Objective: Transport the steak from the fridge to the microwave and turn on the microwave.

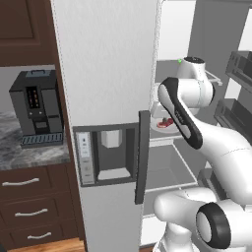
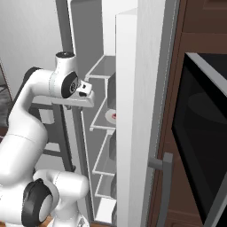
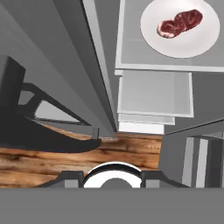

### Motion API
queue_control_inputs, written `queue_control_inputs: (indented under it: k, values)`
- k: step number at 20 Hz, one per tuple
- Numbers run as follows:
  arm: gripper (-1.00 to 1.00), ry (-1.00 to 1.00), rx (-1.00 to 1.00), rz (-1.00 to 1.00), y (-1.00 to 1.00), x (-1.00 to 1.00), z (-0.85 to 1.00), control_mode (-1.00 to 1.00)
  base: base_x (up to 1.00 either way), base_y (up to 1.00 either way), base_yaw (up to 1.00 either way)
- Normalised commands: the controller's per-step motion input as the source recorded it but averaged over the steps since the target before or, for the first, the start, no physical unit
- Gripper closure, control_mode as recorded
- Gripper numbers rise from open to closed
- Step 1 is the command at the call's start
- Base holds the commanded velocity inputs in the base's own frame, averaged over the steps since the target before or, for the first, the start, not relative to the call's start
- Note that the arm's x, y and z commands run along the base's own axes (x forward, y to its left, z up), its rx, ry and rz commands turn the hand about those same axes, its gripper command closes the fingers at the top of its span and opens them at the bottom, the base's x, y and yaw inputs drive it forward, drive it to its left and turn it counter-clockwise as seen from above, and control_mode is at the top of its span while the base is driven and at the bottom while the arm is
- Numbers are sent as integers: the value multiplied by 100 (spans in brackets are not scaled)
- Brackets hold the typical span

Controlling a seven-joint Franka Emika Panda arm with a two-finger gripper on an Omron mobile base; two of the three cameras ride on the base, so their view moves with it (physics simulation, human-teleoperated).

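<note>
The steak [image 3: 180, 22] is a small red piece of meat lying on a white plate [image 3: 192, 46] on a grey fridge shelf, at the top right of the hand view. It also shows on its plate behind the arm [image 1: 165, 122] and as a red speck past the fridge wall [image 2: 114, 116]. The fridge [image 1: 106, 74] stands with its door swung open. My gripper [image 2: 87, 94] hangs high at the front of the open fridge, above and short of the steak, open and holding nothing. The microwave [image 2: 205, 133] is the dark glass oven at the right.
A black coffee machine [image 1: 37, 109] stands on the marble counter [image 1: 29, 152] left of the fridge, above brown drawers. The fridge door's dark handle [image 1: 142, 157] and dispenser panel [image 1: 109, 153] face the base. Door bins [image 1: 235, 106] line the open door at the right. Wooden floor [image 3: 52, 159] lies below.
</note>
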Motion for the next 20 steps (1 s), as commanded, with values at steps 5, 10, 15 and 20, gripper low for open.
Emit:
queue_control_inputs:
  k: [5, 10, 15, 20]
  values:
    - [-100, -1, 0, 0, -4, -7, -3, -100, 0, 0, 0]
    - [-100, -8, 1, -4, -26, -9, -7, -100, 0, 0, 0]
    - [-100, -6, 0, -10, -26, 0, -18, -100, 0, 0, 0]
    - [-100, -2, -1, -19, -21, 17, -24, -100, 0, 0, 0]
